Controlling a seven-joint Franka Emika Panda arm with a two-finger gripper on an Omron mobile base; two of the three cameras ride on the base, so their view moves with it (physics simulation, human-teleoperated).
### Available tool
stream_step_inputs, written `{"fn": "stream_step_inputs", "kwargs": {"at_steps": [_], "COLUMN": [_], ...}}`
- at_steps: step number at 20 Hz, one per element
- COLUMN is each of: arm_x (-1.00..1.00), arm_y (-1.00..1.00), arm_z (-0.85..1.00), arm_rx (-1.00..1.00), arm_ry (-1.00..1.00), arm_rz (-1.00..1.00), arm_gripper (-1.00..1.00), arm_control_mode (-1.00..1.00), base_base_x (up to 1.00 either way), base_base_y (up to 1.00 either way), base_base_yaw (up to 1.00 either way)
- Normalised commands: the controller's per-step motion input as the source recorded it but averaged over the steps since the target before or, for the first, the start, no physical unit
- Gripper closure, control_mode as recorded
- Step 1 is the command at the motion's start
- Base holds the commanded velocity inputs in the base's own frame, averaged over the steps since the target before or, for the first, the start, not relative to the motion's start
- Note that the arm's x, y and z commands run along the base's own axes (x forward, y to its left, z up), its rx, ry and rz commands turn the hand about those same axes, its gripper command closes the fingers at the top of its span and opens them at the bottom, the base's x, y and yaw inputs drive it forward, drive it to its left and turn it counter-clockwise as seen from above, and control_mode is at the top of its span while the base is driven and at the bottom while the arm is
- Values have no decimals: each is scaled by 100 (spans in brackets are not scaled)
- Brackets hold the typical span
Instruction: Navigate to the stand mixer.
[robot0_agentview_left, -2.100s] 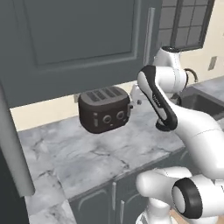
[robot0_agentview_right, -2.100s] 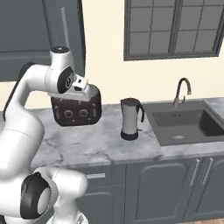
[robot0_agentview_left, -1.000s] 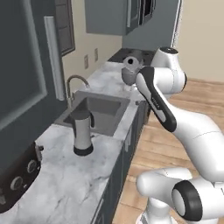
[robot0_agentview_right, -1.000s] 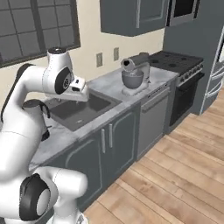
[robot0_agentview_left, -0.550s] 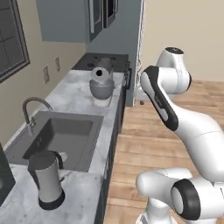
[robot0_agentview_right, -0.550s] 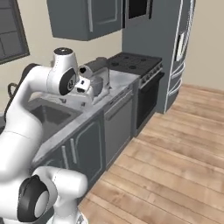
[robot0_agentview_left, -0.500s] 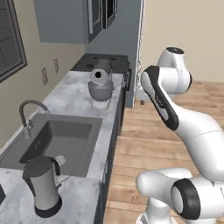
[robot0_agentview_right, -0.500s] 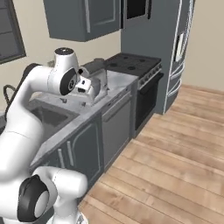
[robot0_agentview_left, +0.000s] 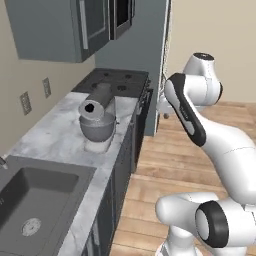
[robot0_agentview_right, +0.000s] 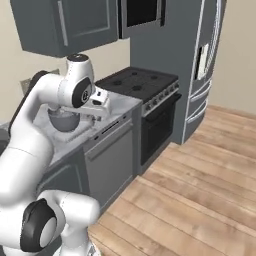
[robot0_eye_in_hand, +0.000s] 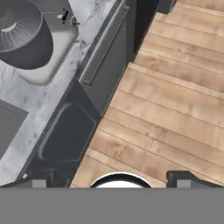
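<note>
The stand mixer (robot0_agentview_left: 98, 119) stands on the marble counter (robot0_agentview_left: 47, 142), with a dark grey rounded head over a grey metal bowl on a pale flat base. In the right base view its bowl (robot0_agentview_right: 61, 120) shows partly behind my arm. From above, the mixer (robot0_eye_in_hand: 22, 38) lies at the hand view's upper left. My gripper (robot0_eye_in_hand: 110, 180) hangs over the wooden floor beside the counter front, to the right of the mixer. Its fingertips (robot0_eye_in_hand: 39, 183) stand wide apart with nothing between them, so it is open. My gripper (robot0_agentview_right: 95, 111) is higher than the counter edge.
A sink (robot0_agentview_left: 35, 200) lies in the counter at the near left. Beyond the mixer are a black stove (robot0_agentview_right: 137, 80) and a tall grey fridge (robot0_agentview_right: 200, 60). Wall cabinets (robot0_agentview_left: 60, 25) hang above. Dark base cabinets and a dishwasher (robot0_agentview_right: 110, 150) line the wooden floor (robot0_agentview_right: 200, 185).
The whole scene has shifted as the base drove along the counter, past the toaster, jug and sink. The mixer now stands closer and larger. My arm's pose is unchanged.
</note>
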Motion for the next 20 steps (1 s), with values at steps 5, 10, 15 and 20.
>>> {"fn": "stream_step_inputs", "kwargs": {"at_steps": [5,10,15,20], "arm_x": [0,0,0,0], "arm_y": [0,0,0,0], "arm_z": [0,0,0,0], "arm_rx": [0,0,0,0], "arm_ry": [0,0,0,0], "arm_rz": [0,0,0,0], "arm_gripper": [-100,-100,-100,-100], "arm_control_mode": [100,100,100,100], "base_base_x": [69,42,11,1], "base_base_y": [-76,-41,-39,-43], "base_base_yaw": [41,51,61,62]}}
